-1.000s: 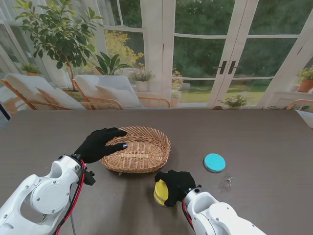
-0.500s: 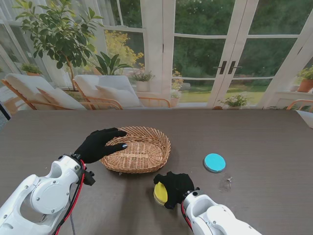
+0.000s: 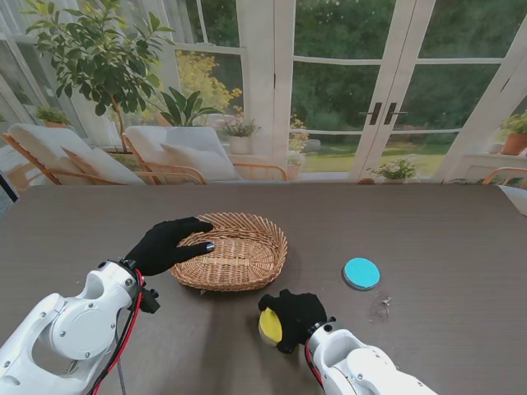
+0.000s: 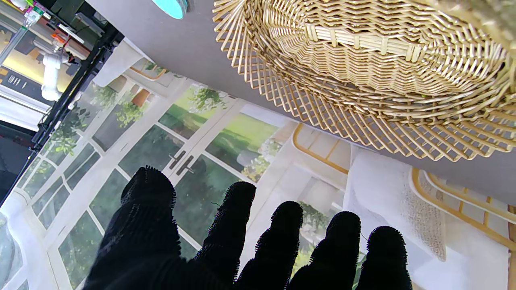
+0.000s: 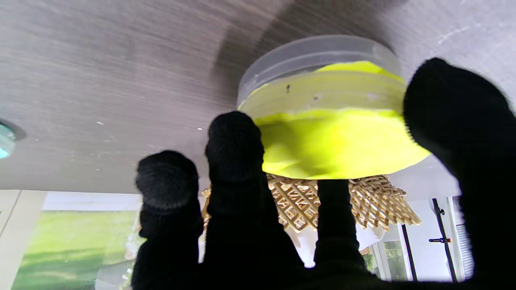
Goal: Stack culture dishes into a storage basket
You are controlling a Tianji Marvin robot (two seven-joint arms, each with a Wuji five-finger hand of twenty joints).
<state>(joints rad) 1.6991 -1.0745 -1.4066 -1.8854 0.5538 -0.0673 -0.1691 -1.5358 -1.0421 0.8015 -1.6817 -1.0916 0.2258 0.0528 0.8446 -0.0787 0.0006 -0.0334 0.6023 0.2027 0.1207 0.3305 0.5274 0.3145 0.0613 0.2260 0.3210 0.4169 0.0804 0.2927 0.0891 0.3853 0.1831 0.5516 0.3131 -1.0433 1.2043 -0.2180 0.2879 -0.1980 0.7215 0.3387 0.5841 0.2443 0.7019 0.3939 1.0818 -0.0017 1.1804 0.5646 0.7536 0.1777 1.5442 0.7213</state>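
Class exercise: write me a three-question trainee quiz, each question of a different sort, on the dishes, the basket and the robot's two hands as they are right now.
1. True or false: the yellow dish lies inside the wicker basket.
2. Which hand rests on the basket's rim? A) left hand B) right hand
3. Fill in: the blue dish lies on the table to the basket's ____.

Key
1. False; it sits on the table, nearer to me than the basket, under the right hand's fingers.
2. A.
3. Right.

Beyond the dark wooden table [image 3: 428, 222]: white glass doors [image 3: 387, 90], green garden, cushioned chairs [image 3: 177, 152], a leafy potted tree [image 3: 99, 49].
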